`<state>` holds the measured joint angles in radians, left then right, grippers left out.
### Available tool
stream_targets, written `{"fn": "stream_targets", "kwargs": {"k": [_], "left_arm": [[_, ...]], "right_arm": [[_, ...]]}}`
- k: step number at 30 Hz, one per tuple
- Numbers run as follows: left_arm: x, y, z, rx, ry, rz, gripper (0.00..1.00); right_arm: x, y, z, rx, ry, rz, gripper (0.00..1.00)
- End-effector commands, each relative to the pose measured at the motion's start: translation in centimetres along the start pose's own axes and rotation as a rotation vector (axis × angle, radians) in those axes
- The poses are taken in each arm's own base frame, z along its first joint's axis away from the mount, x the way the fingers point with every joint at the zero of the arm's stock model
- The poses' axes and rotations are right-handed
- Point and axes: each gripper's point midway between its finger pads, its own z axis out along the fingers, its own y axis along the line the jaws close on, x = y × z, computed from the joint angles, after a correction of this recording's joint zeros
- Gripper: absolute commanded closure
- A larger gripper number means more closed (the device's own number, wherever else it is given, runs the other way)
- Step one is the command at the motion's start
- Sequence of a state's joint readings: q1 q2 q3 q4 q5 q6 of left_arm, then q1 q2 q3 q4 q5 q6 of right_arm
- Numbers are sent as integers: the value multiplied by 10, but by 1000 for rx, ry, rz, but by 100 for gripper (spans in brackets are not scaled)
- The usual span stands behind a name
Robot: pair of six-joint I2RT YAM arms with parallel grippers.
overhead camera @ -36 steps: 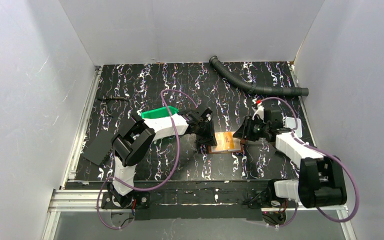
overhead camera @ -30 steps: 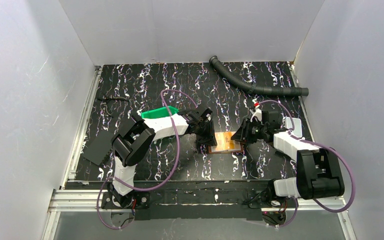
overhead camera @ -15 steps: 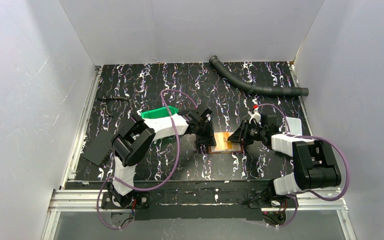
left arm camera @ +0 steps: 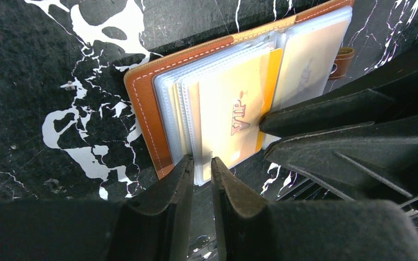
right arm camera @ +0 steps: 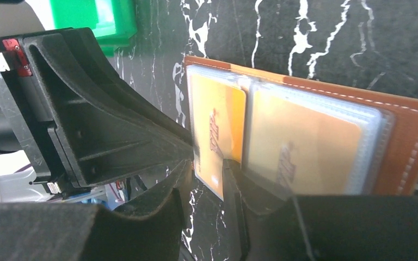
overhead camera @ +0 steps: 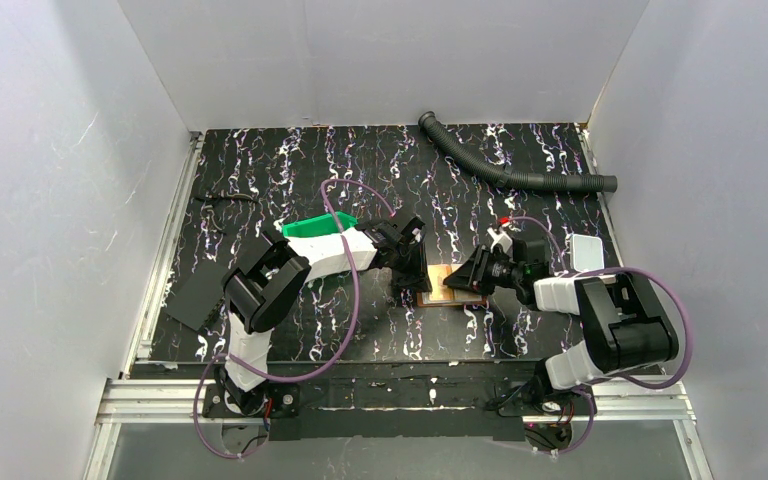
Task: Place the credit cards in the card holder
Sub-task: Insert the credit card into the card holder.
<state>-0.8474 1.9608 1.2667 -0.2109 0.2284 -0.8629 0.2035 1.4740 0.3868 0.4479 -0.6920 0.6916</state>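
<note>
The left hand [left arm camera: 201,162] pinches, nearly closed, a clear sleeve [left arm camera: 168,103] of the card holder [left arm camera: 140,98], open on the bench [overhead camera: 440,340] between both hands. The right hand [right arm camera: 207,166] pushes a yellow credit card [right arm camera: 217,114] by its near edge, long axis along the holder's spine. Whether it sits inside a sleeve is hidden; other cards [right arm camera: 305,147] blur behind plastic.

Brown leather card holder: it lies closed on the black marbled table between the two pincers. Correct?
Not quite. The brown leather card holder lies open, not closed: the left wrist view shows its clear sleeves spread, with an orange plastic card in one. It does lie on the black marbled table between the left pincer and right pincer.
</note>
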Motion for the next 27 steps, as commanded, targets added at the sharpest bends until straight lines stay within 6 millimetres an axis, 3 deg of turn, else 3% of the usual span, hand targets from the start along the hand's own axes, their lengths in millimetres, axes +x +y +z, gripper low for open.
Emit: {"fn": "stream_targets", "kwargs": {"k": [1, 6, 9, 15, 20, 23, 27], "left_arm": [[21, 35, 3, -129, 45, 16, 81], [22, 37, 3, -134, 47, 16, 81], [21, 34, -3, -130, 42, 31, 79], [12, 17, -31, -79, 6, 89, 66], [15, -2, -45, 18, 18, 98, 57], [19, -18, -48, 101, 41, 85, 54], [21, -16, -47, 101, 45, 81, 50]], "right_arm": [[-6, 12, 5, -59, -23, -24, 65], [-12, 16, 9, -62, -21, -53, 66], [-13, 8, 0, 39, -5, -105, 64], [-29, -22, -45, 399, -10, -261, 40], [-37, -47, -69, 520, -79, -121, 32], [-42, -46, -72, 501, -122, -72, 31], [-46, -51, -76, 526, -97, -106, 31]]}}
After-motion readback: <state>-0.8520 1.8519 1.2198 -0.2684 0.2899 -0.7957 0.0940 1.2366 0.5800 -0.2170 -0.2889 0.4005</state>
